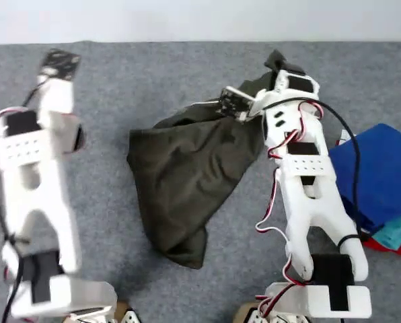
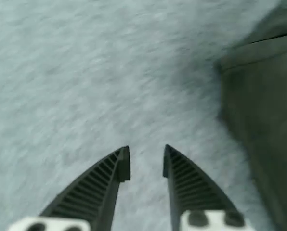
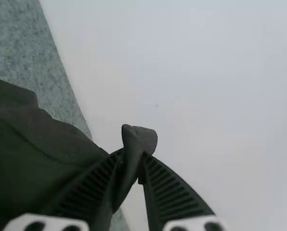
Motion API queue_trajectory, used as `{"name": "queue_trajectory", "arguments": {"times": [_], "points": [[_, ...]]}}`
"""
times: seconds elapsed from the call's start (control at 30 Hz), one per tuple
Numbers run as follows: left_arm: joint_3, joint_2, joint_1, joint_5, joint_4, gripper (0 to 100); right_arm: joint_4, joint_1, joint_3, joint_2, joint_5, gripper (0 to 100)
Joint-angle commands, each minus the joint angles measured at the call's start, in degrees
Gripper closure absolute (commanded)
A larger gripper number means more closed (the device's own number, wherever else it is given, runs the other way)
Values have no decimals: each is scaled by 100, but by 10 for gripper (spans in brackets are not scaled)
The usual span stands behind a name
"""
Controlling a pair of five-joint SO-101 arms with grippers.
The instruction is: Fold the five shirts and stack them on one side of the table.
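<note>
Right wrist view: the right gripper [image 3: 134, 156] is pinched tight on a bunched fold of the dark olive shirt [image 3: 32, 163] near the table's [image 2: 85, 72] far edge. The rest of the shirt lies crumpled mid-table. The right arm stretches forward beside the stack of folded shirts [image 1: 382, 182] at the right edge. The left gripper [image 2: 146, 161] hangs narrowly parted above bare table, holding nothing.
</note>
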Motion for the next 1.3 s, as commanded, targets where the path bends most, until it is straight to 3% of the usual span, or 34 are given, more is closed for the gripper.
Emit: {"name": "queue_trajectory", "arguments": {"times": [0.0, 0.6, 0.83, 1.07, 1.27], "points": [[-989, 870, 510, 97, -35, 843, -75, 207, -44, -84, -273, 989], [-7468, 6084, 1327, 114, 2295, 815, -75, 462, 18, -31, -290, 989], [-7776, 6725, 1398, 114, 2303, 827, -84, 435, 18, -31, -281, 989], [-7846, 6708, 1407, 105, 2303, 998, -84, 435, 18, -40, -281, 989], [-7916, 6180, 1363, 105, 2303, 995, -127, 426, -26, -189, -290, 989]]}}
